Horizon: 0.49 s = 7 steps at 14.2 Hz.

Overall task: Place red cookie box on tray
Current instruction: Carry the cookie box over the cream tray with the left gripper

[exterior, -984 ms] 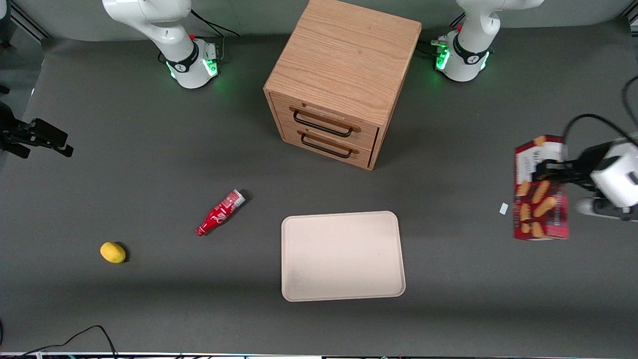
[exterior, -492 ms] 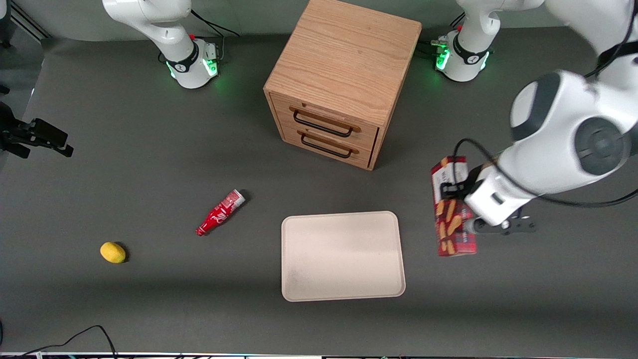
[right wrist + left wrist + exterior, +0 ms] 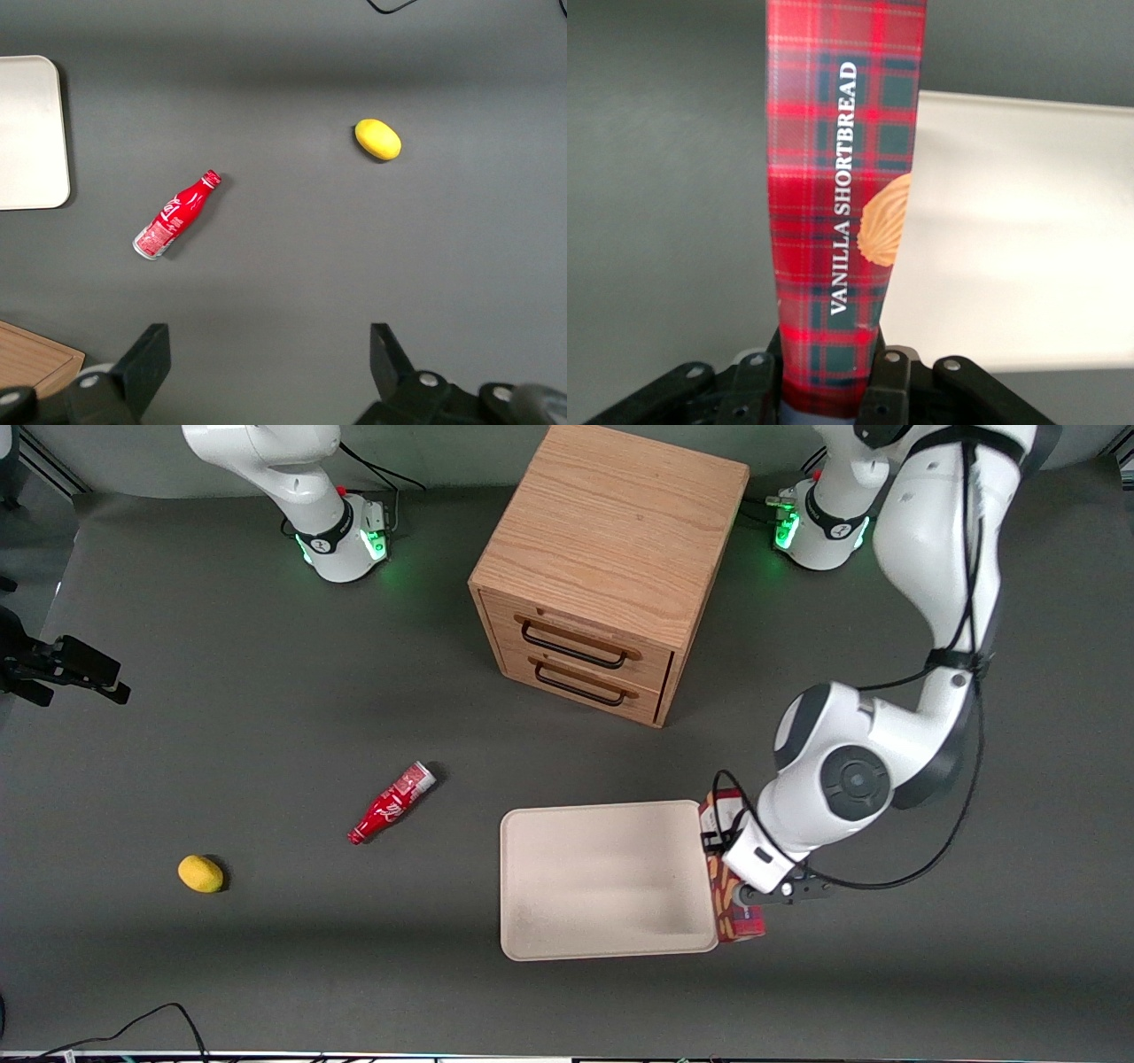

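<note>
The red cookie box is being gripped by the tool, whose two black fingers are being pressed against the box's opposite faces at one end. The box is being held on its narrow edge, with the plaid side lettered "VANILLA SHORTBREAD" and a cookie picture facing the wrist camera. In the front view the red cookie box is being seen only in part, under the working arm's wrist, just beside the edge of the tray that lies toward the working arm's end of the desk. Whether the box is being overlapped with the tray's rim or kept just outside it cannot be told. The tray's own surface is being shown bare, a soft shadow being cast on its part nearest the box.

A wooden cabinet with two drawers is being seen farther from the front camera than the tray. A small red bottle is being seen lying on its side toward the parked arm's end, and a yellow lemon-like fruit lies farther toward that end.
</note>
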Each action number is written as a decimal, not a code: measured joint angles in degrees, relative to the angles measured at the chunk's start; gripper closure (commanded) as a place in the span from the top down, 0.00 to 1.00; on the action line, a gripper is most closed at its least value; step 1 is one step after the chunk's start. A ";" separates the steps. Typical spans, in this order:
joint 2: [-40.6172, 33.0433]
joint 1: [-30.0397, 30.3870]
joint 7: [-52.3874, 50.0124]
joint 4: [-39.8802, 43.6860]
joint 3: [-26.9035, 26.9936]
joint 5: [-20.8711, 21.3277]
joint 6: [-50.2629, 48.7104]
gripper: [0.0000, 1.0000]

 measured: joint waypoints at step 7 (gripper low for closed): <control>4.69 -3.12 -2.57 -1.45 -0.13 4.79 5.74 0.00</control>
